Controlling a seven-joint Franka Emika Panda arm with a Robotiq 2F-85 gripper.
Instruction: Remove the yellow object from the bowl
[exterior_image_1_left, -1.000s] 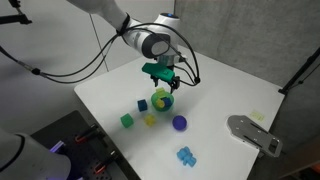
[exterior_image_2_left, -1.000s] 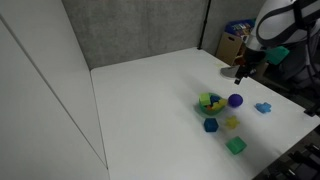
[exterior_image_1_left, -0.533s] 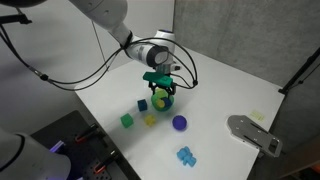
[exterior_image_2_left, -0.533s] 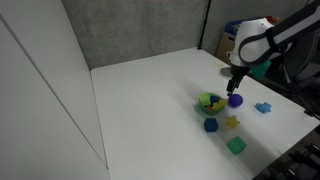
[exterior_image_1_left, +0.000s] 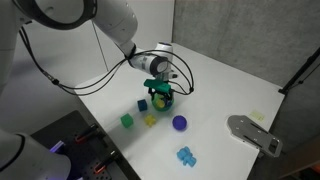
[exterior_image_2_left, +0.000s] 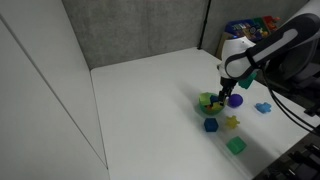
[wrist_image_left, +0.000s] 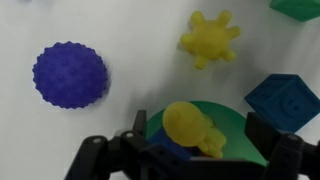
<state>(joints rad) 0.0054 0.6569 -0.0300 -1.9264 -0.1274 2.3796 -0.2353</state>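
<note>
Wrist view: the gripper (wrist_image_left: 197, 124) stands open, one finger on each side of the yellow object (wrist_image_left: 190, 130), and seems not to press it. The yellow object lies inside the bowl (wrist_image_left: 233, 114). A blue cube (wrist_image_left: 286, 100) is just beside the bowl; a pale yellow star (wrist_image_left: 209, 38) and a purple ball (wrist_image_left: 70, 74) are near.

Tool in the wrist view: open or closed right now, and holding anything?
Tool: open, one finger on each side of the yellow object in the bowl; it holds nothing yet.
</note>
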